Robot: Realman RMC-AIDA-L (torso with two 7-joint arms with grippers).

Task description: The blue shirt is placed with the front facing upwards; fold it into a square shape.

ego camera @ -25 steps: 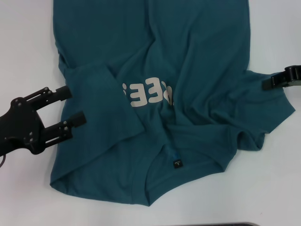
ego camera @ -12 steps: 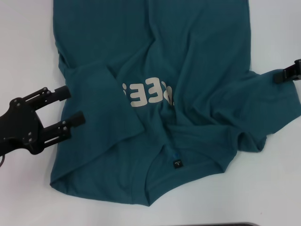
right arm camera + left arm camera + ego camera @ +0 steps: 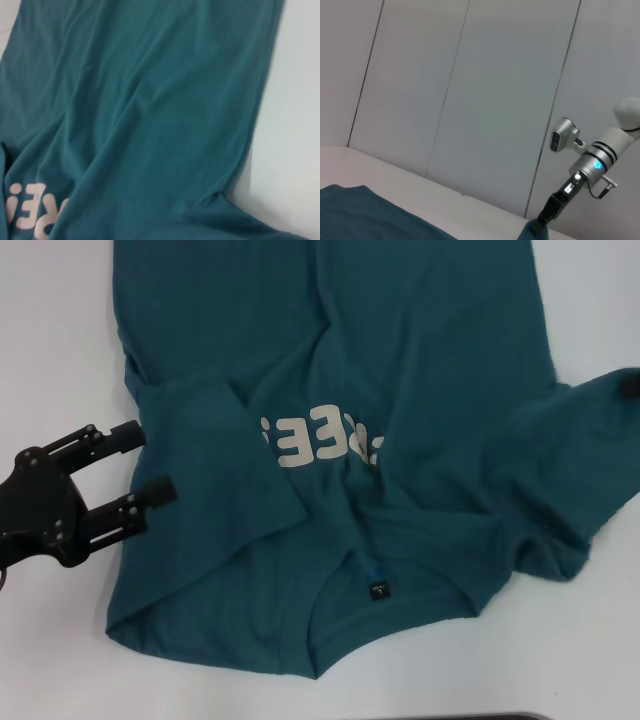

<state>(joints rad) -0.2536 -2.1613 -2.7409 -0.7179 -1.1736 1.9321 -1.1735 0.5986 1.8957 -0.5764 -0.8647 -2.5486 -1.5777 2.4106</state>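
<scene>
Right gripper (image 3: 629, 384) now withdrawn to the frame edge, lifting the right sleeve of the blue shirt (image 3: 400, 360), apparently pinched. Left gripper (image 3: 140, 462) spread wide, fingertips hovering near the folded left sleeve. Shirt rumpled on the white table (image 3: 50, 340).

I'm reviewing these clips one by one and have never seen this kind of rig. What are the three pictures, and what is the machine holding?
It is a two-armed robot folding laundry. The head view looks down from its head at a white table where the blue shirt lies, off-white letters up, one sleeve folded in. The black two-fingered claw is the left gripper, open beside the shirt's edge and holding nothing. The left wrist view looks across at the right arm, whose right gripper pinches the raised far sleeve. The right wrist view looks down along the shirt.
</scene>
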